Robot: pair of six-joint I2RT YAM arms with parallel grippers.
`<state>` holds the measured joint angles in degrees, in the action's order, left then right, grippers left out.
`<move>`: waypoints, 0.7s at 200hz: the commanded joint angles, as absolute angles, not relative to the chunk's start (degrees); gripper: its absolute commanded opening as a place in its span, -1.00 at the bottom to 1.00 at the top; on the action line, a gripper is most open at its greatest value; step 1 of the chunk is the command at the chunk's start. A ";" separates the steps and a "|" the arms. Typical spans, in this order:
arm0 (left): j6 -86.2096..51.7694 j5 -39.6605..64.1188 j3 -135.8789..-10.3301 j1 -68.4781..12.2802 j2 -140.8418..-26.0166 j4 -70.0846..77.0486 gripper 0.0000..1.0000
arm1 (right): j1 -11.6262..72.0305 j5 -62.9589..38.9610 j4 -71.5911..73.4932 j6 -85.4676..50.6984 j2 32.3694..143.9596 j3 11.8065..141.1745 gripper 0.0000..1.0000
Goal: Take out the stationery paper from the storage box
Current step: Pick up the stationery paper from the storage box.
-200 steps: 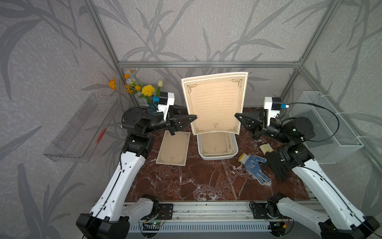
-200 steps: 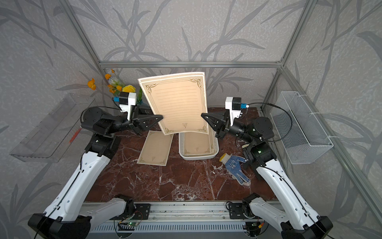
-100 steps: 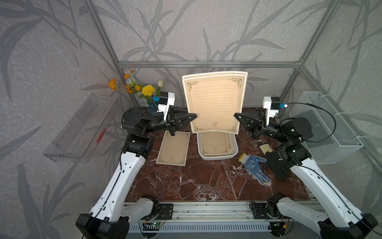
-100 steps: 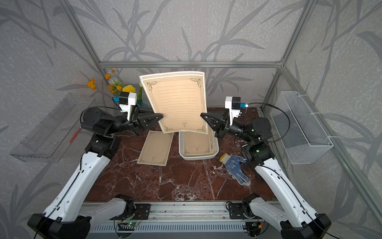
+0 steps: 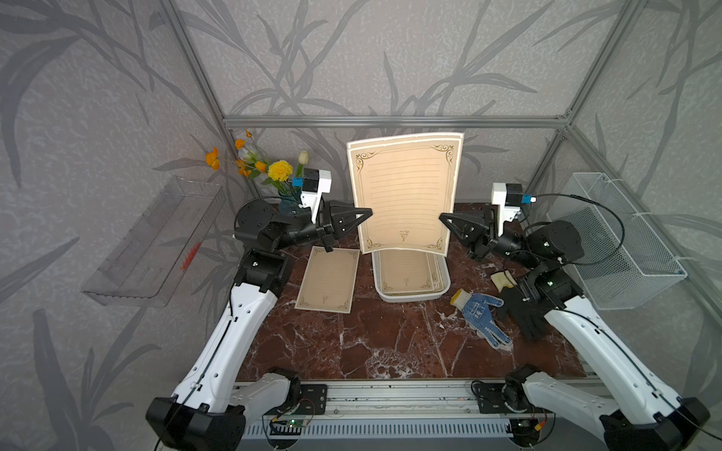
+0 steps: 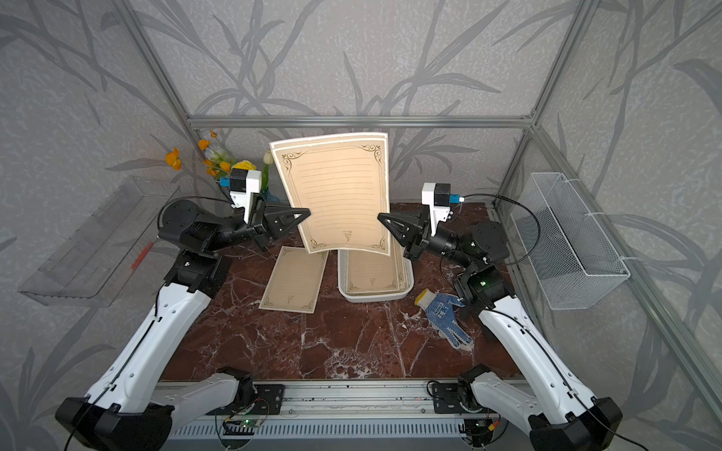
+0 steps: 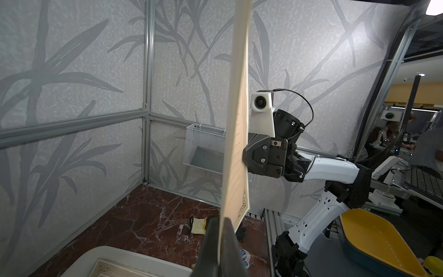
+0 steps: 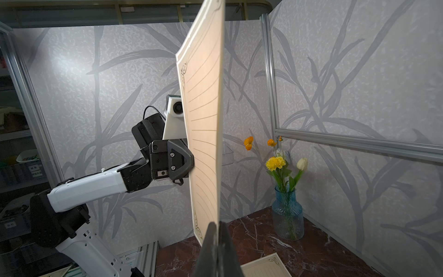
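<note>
Tan stationery paper (image 5: 404, 195), pinched by left pincer (image 5: 368, 213) and right pincer (image 5: 442, 217), could flop into storage box (image 5: 408, 298) if either loosens.

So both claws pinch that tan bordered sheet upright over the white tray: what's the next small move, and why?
Probably the right gripper should let go. The left gripper is also clamped on the tan ruled sheet, upright above the glossy white tray, and a matching sheet lies on the marble tabletop on its side.

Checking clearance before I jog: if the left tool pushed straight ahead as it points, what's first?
The raised paper the left tool pinches; beyond it, probably the right tool facing it.
</note>
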<state>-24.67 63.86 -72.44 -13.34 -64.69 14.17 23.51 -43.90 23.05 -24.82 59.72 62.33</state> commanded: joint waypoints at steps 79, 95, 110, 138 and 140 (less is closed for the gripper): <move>2.30 55.41 -85.43 4.73 -77.20 -45.56 -1.00 | 24.05 -28.30 3.83 -18.38 61.61 65.38 0.77; 9.38 51.30 -87.33 6.68 -79.98 -55.86 -1.00 | 24.88 -28.47 3.35 -18.07 62.18 65.84 0.77; 13.88 49.79 -87.47 7.77 -82.52 -61.29 -1.00 | 25.76 -28.65 2.78 -17.52 62.94 66.61 0.77; 16.72 52.30 -86.69 8.12 -86.39 -63.01 -1.00 | 26.71 -28.63 1.59 -17.17 64.57 68.29 0.77; 16.90 52.54 -86.80 8.09 -86.79 -63.23 -1.00 | 26.72 -28.58 1.58 -17.21 64.64 68.36 0.77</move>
<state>9.30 51.86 -85.69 7.97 -84.36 -54.37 25.96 -29.23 2.85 -18.24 63.70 65.67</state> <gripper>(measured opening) 0.048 0.884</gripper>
